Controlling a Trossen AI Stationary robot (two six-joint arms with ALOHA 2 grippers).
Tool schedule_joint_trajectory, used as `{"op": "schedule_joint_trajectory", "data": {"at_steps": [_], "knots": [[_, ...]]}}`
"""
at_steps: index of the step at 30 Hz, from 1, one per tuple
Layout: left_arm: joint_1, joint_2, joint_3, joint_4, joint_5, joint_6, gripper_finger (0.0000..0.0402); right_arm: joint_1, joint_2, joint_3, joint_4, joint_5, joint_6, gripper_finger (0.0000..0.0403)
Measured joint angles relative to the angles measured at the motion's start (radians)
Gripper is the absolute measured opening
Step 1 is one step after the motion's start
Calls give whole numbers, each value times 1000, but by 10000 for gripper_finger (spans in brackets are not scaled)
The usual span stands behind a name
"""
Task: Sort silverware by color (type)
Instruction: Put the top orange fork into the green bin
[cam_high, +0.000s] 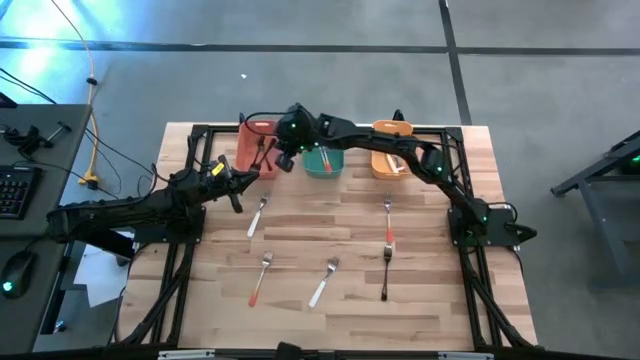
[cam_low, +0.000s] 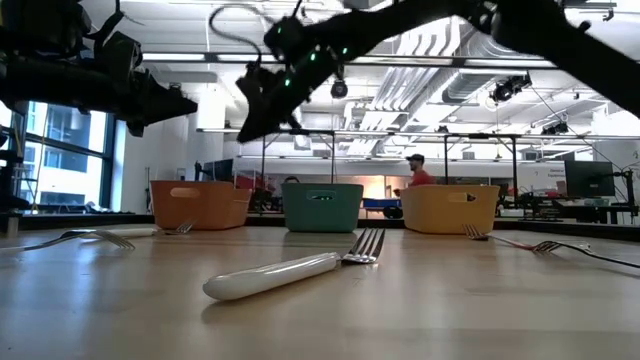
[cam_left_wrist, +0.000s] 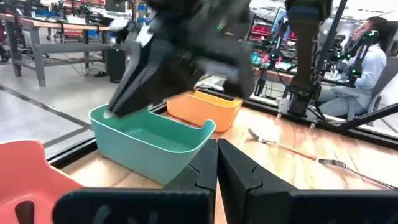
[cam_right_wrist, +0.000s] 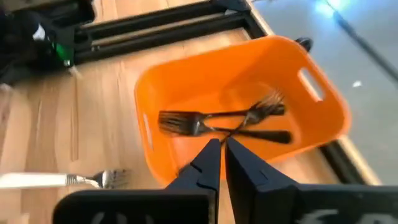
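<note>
No readable brand, label or writing shows on any item.

Light wooden plank tabletop (cam_high: 420, 310) w/ a black metal frame. Along the far edge sit three small plastic bins: red bin (cam_high: 255, 150) toward the left corner, teal-green bin (cam_high: 324, 162) in the middle, orange bin (cam_high: 391, 160) to its right.

Right arm reaches from the right edge across the far side; right claw (cam_right_wrist: 222, 147) hangs by the red bin, which looks orange in its wrist view, fingers shut, nothing seen in them. Inside that bin lie three black-handled metal forks (cam_right_wrist: 224, 121), crossed.

Left arm comes in from the left edge; left claw (cam_left_wrist: 217, 163) sits near the red and teal bins, fingers pressed together, empty.

Loose silverware on the open tabletop: white-handled fork (cam_high: 257, 217) left of centre, red-orange-handled fork (cam_high: 260, 279) toward the near edge, white-handled fork nearest the low camera (cam_low: 290, 271), black-handled fork (cam_high: 385, 274) and red-orange-handled fork (cam_high: 388, 222) on the right half.

Right arm's bulk blocks part of the teal bin from the left wrist view. A seated person (cam_left_wrist: 364, 65) is in the room beyond; desk w/ keyboard (cam_high: 15, 190) off the left edge.
</note>
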Motion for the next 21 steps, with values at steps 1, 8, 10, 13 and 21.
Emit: {"op": "schedule_joint_trajectory", "data": {"at_steps": [1,8,10,13,21], "knots": [[0,0,0,0,0,0,0,10,-21,-22,18,24,-11,10],[-2,0,0,-13,27,8,0,69,-225,-554,571,119,40,1],[-2,0,0,-20,27,8,0,84,-296,-742,743,123,79,1],[-3,0,0,-28,30,11,0,110,-421,-977,932,155,138,0],[-4,4,0,-29,97,25,0,209,-749,-1343,963,303,243,0]]}}
